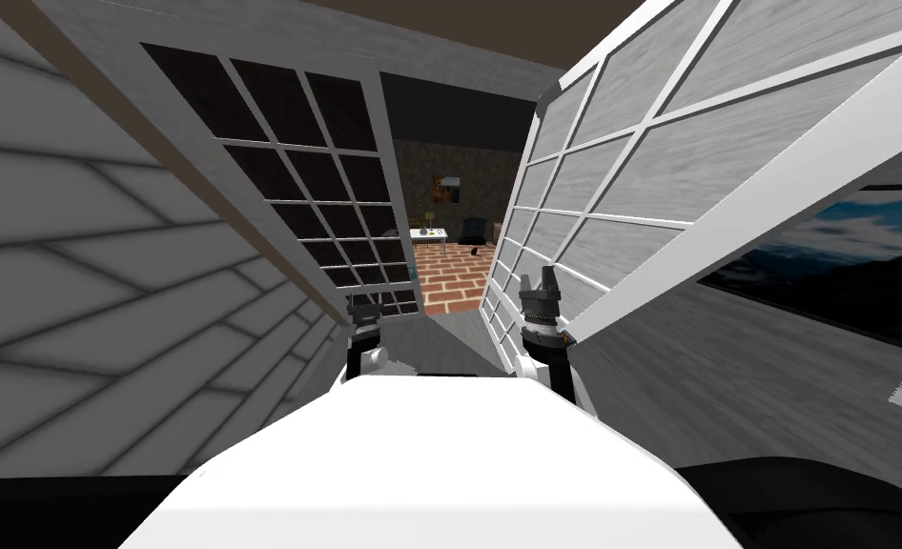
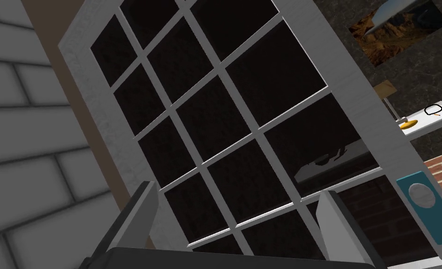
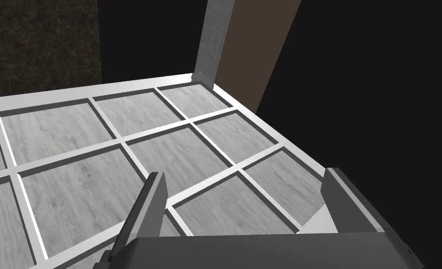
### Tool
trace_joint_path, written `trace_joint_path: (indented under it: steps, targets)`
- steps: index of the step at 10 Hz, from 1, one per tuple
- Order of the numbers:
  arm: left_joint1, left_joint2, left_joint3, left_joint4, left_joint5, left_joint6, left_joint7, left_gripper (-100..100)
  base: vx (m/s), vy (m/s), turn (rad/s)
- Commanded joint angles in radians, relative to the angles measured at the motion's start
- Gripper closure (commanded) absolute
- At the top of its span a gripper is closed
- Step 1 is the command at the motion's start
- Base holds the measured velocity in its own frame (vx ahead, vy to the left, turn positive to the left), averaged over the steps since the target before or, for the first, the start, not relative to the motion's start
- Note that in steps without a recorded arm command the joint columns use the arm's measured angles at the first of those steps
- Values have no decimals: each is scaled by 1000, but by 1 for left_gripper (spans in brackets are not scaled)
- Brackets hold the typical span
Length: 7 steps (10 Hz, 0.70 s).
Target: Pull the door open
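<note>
The white-framed door leaf with dark panes (image 2: 215, 140) looks rigid, hinged and heavyish, so pull it by the grey round knob on a teal plate (image 2: 422, 195). The left gripper (image 2: 236, 191) and right gripper (image 3: 243, 173) both have their jaws wide and empty.

Your left hand (image 1: 363, 307) is a small dark block on a black wrist link (image 1: 353, 360) that carries a rounded white joint cap (image 1: 374, 357). Your right hand (image 1: 538, 280) is a dark grey box ringed by a lighter ribbed band (image 1: 539, 310). Nearer you come a white collar (image 1: 546, 337) and a black forearm link (image 1: 561, 370). Seen close, each hand has two thin, light grey, blade-like fingers (image 2: 143, 212) with slanted tips and darker shaded faces. They rise from a flat charcoal body (image 3: 262, 252) with squared edges.
</note>
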Motion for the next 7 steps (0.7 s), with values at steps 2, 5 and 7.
trace_joint_path:
  steps: [2,5,7]
  targets:
    - [-24,3,4,70,24,-5,58,-100,87,42,-136]
    - [-44,4,7,133,40,-13,100,-100,68,33,-93]
    - [-63,4,9,192,56,-21,140,-100,73,37,-142]
